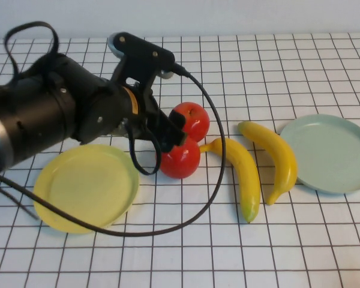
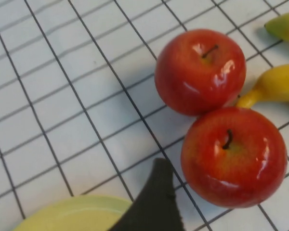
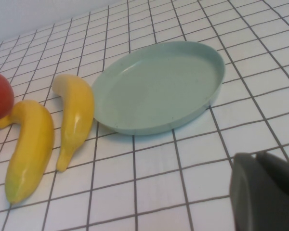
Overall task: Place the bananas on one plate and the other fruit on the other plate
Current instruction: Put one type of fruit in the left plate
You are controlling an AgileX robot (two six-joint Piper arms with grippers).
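while nothing has yet reached either plate, the high view shows the left gripper (image 1: 175,133) reaching in over the two apples, which sit touching each other just beside the yellow plate (image 1: 60,207). its fingers are at the apples, one near each, and from this view i cannot tell whether they are spread or closing; nothing is visibly lifted. the near apple (image 1: 181,161) is the closer one to the yellow plate, the far apple (image 1: 192,120) just behind it. the two bananas lie side by side further from the yellow plate, the first banana (image 1: 240,177) with its stem end against the near apple, the second banana (image 1: 273,159) just beside the blue-green plate (image 1: 342,174). both plates are bare.

in the left wrist view, one dark fingertip (image 2: 154,202) shows between the yellow plate's rim and the near apple, not touching it. the other finger is out of sight, so i still cannot tell the jaws' state.

in the right wrist view, the right gripper (image 3: 265,190) is closed and holds nothing, parked on the far side of the blue-green plate from the yellow plate.

likely risk: as the apples touch, a finger coming down between them could push one away, sending it rolling into the first banana.
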